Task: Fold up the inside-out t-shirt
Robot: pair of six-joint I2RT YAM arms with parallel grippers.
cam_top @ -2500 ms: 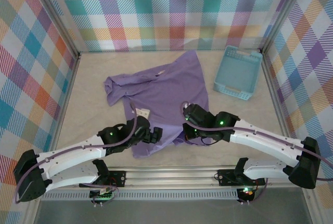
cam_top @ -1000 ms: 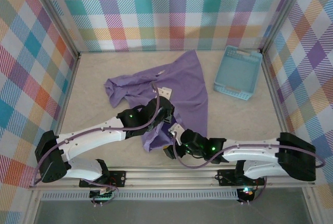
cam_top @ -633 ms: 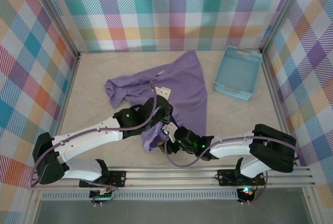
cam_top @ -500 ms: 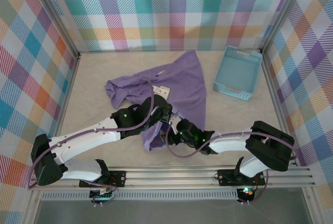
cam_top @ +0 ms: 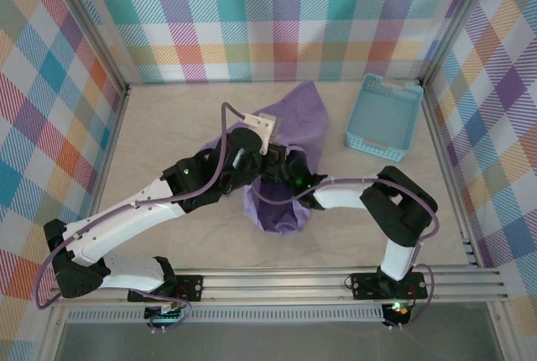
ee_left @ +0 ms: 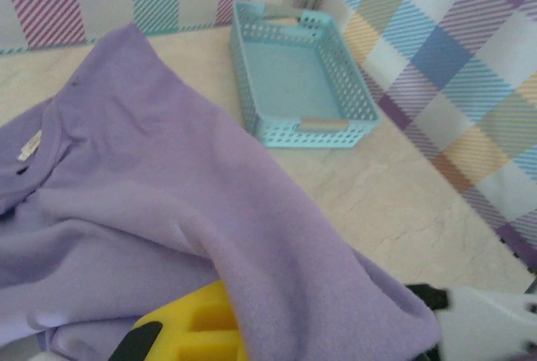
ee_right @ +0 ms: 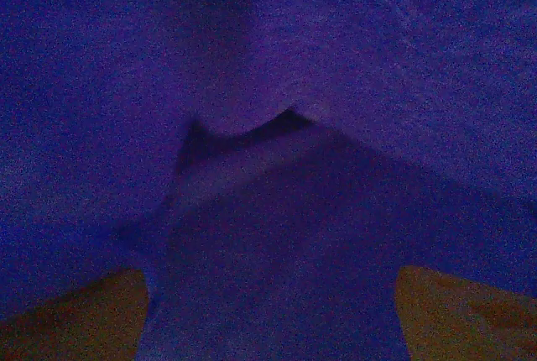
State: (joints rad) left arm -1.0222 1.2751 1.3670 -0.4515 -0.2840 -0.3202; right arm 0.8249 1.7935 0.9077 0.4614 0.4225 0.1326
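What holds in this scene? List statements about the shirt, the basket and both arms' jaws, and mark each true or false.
1. The light blue slotted plastic basket is empty. True.
2. The lavender-purple fabric t-shirt lies spread flat. False: it is bunched up between the arms.
3. The right arm's jaws stand open with purple fabric all around. True.
4. The t-shirt hangs partly into the basket. False: they lie apart.
5. The left arm's jaws are open and bare. False: they are shut on shirt fabric, which drapes over them.
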